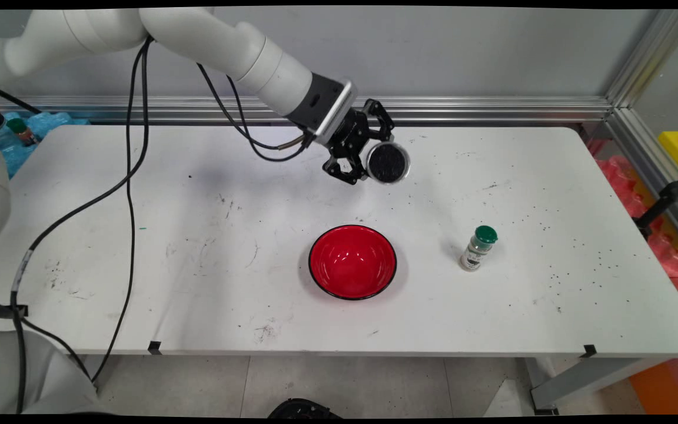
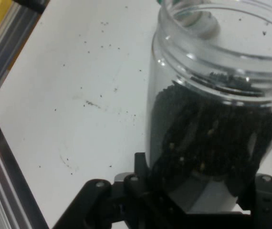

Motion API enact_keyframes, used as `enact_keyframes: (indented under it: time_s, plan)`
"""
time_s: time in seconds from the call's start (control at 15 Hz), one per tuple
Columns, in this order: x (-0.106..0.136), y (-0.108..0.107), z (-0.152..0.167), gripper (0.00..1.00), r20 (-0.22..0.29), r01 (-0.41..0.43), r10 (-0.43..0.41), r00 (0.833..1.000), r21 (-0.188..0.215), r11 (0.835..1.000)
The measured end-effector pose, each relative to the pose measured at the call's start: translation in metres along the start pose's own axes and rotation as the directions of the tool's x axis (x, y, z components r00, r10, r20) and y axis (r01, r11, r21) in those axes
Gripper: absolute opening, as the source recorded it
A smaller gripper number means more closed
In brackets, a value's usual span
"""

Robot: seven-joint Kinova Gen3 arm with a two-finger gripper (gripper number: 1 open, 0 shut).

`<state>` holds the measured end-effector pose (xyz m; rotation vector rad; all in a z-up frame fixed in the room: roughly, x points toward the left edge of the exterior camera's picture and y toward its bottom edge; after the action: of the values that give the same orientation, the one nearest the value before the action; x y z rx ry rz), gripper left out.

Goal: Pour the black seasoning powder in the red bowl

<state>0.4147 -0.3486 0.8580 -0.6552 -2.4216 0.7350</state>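
The gripper (image 1: 374, 162) hangs above the table's (image 1: 139, 265) far middle, its 2 fingers clamped on a clear jar (image 1: 387, 162) of dark grains (image 2: 212, 138), tipped so its open mouth faces the near right. Near of it, well apart, a red bowl (image 1: 352, 261) sits at the table's centre with bare surface all round. To the bowl's right stands a small green-capped shaker (image 1: 478, 248), clear of the right edge. Dark specks (image 1: 574, 259) lie scattered toward that edge. An aluminium rail (image 1: 462, 109) runs along the far edge.
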Motion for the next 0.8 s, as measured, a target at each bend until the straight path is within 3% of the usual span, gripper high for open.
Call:
enact_keyframes:
  time_s: [0.33,0.8]
  plan:
    - [0.005,0.009,0.006,0.00,0.023,-0.121,0.121,0.992,-0.013,0.993]
    - [0.011,0.023,0.014,0.00,0.061,-0.277,0.278,0.959,-0.034,0.960]
